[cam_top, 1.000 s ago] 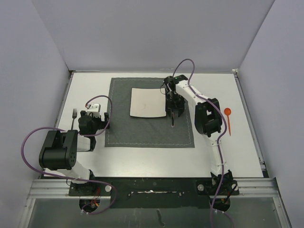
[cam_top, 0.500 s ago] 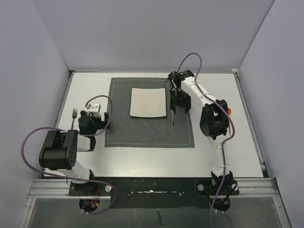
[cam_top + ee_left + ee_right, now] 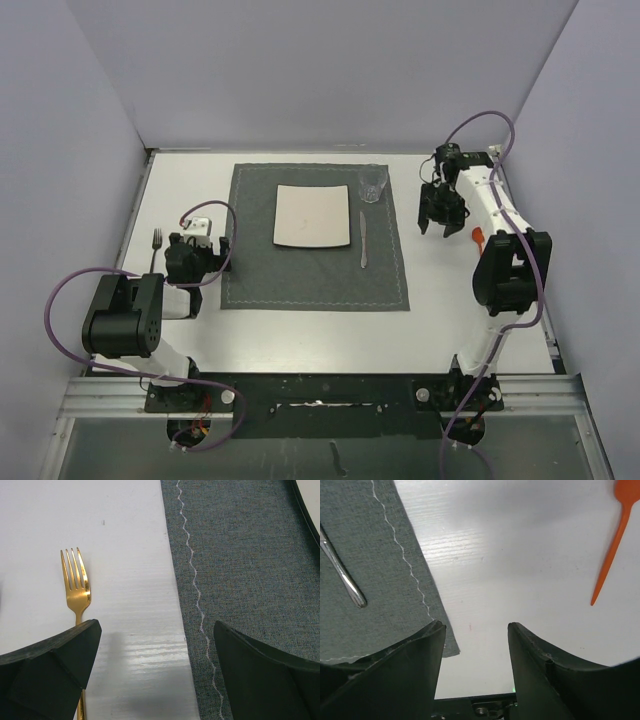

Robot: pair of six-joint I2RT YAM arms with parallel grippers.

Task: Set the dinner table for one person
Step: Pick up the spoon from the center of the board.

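Observation:
The white dinner table (image 3: 300,340) carries a dark grey placemat (image 3: 315,270) with a white square plate (image 3: 312,215) on it. A silver knife (image 3: 365,238) lies on the mat just right of the plate, and a clear glass (image 3: 372,185) stands above it. A gold fork (image 3: 156,250) lies on the table left of the mat. An orange spoon (image 3: 615,540) lies at the right. My right gripper (image 3: 438,222) hangs open and empty over bare table between mat and spoon. My left gripper (image 3: 157,630) is wide open and empty, straddling the strip between fork (image 3: 76,585) and mat edge (image 3: 240,580).
Grey walls close in the table on three sides. The right arm covers the lower part of the orange spoon's handle in the top view. The near right corner of the mat (image 3: 451,650) shows beside my right gripper's left finger.
My right arm has swung from above the knife on the mat to the right, off the mat, toward the orange spoon. The knife stays on the mat. The left arm has not moved.

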